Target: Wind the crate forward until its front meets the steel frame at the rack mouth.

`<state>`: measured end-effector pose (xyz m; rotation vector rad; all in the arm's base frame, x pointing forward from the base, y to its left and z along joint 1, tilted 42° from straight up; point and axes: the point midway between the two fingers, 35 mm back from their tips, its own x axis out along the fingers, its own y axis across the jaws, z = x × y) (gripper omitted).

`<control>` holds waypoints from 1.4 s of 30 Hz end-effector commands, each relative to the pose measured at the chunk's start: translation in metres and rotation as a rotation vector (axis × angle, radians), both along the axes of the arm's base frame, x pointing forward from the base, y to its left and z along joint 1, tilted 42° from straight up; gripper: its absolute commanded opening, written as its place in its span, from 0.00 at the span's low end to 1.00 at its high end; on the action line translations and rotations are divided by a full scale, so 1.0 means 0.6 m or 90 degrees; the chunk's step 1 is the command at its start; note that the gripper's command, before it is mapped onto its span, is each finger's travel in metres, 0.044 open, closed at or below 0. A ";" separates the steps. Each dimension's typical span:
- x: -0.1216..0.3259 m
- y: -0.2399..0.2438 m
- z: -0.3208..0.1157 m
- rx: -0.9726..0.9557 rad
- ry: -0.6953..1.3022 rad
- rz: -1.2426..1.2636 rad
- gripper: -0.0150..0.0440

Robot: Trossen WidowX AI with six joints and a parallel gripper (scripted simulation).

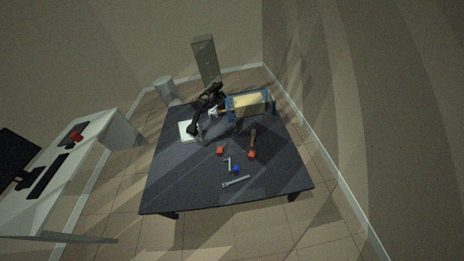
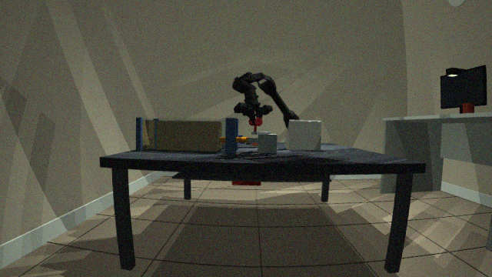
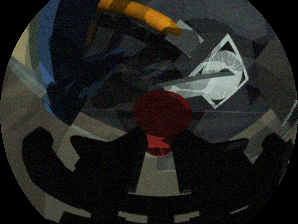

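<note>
My gripper [image 1: 220,103] [image 2: 255,118] [image 3: 159,123] is shut on the red knob of the winch handle [image 2: 256,122] [image 3: 162,111]. The handle's grey arm runs from the knob across the top of the pale winch [image 1: 213,114] [image 2: 267,144] [image 3: 226,84], over its round hub. The fingers hide part of the knob; the key's depth in the hole cannot be seen. The tan crate [image 1: 249,104] [image 2: 188,135] sits flat in the cubby, its front near the blue frame post [image 1: 230,114] [image 2: 231,135]. Whether they touch is unclear. An orange strap [image 1: 228,110] [image 2: 239,140] [image 3: 145,16] runs towards the winch.
The arm's white base block [image 1: 184,135] [image 2: 304,135] stands beside the winch. Further along the bench [image 1: 174,181] lie a hammer [image 1: 253,136], red blocks [image 1: 220,151] [image 1: 251,154], a grey cranked tool [image 1: 229,164] by a blue knob [image 1: 235,168], and a wrench [image 1: 236,180].
</note>
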<state>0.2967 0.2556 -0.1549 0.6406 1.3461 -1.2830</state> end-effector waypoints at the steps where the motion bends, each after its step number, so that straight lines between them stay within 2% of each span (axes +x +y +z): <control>1: -0.039 0.024 -0.016 0.010 0.021 0.009 0.25; 42: -0.140 0.046 -0.022 0.011 0.024 0.009 0.25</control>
